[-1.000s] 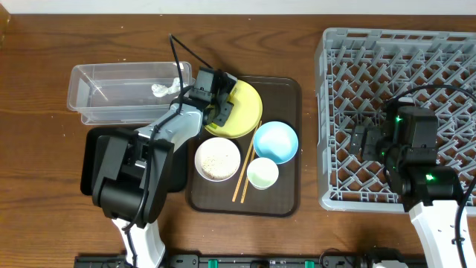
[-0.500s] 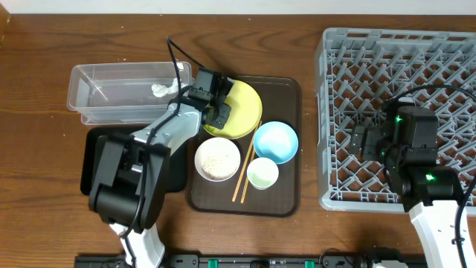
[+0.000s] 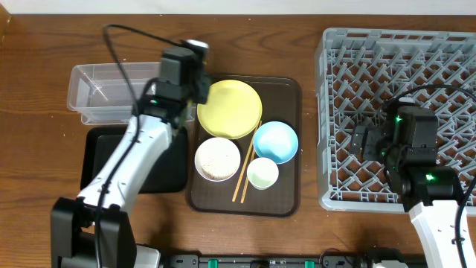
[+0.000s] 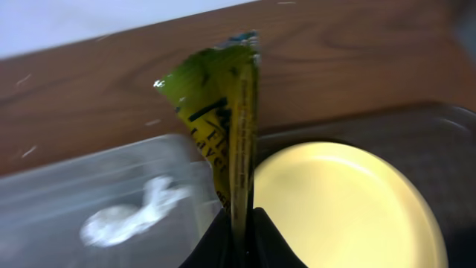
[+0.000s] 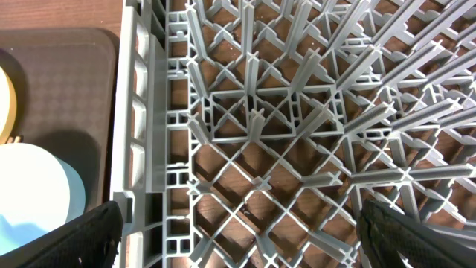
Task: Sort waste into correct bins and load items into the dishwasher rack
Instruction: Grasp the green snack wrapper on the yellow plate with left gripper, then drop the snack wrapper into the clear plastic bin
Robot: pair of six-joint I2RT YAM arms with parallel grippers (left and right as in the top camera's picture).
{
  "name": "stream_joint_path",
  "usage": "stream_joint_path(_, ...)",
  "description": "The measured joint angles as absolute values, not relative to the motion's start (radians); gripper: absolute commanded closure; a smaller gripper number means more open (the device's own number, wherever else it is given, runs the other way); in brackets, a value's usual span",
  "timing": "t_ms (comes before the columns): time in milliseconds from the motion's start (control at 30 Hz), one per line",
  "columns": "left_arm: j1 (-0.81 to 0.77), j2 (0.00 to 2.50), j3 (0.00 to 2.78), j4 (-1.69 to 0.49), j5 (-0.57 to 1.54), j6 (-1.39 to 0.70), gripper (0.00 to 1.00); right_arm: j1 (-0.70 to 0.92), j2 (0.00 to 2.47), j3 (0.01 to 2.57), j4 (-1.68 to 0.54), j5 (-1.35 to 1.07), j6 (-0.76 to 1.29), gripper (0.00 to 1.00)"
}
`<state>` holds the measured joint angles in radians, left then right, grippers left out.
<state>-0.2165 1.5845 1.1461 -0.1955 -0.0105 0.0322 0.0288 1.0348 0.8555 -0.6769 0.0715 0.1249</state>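
Change: a second ago my left gripper [image 4: 236,227] was down on the yellow plate [image 3: 229,109]; it has since lifted off and swung toward the clear tub [image 3: 97,93].
Left grip: jaws pinched tight on the snack wrapper [image 4: 223,126], which sticks up from the fingertips.
Wrapper: airborne, over the edge where plate and tub meet.
Tub: white scrap [image 4: 134,216] already inside.
Right gripper [image 5: 238,219]: unmoved above the dishwasher rack [image 3: 394,112], fingers spread wide, holding nothing.
Meaning: the plate is now bare and, I judge, ready for racking. I expect to release the wrapper over the tub next.
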Motion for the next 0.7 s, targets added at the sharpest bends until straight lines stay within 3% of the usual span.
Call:
stream_joint_path(233,-0.03,1.621,1.146,-0.196,-0.057,-0.378,0.89,0.029,1.035,0.855,-0.677,0.072,0.125,0.01)
stream_joint_path(467,0.021,1.676,1.146,-0.198,-0.067,-0.713,0.89,0.029,1.035,0.855,-0.678,0.072,0.125,0.01)
stream_joint_path(700,0.021,1.709,1.146,-0.195,-0.067,-0.855,0.33,0.029,1.035,0.855,-0.68,0.072,0.125,0.01)
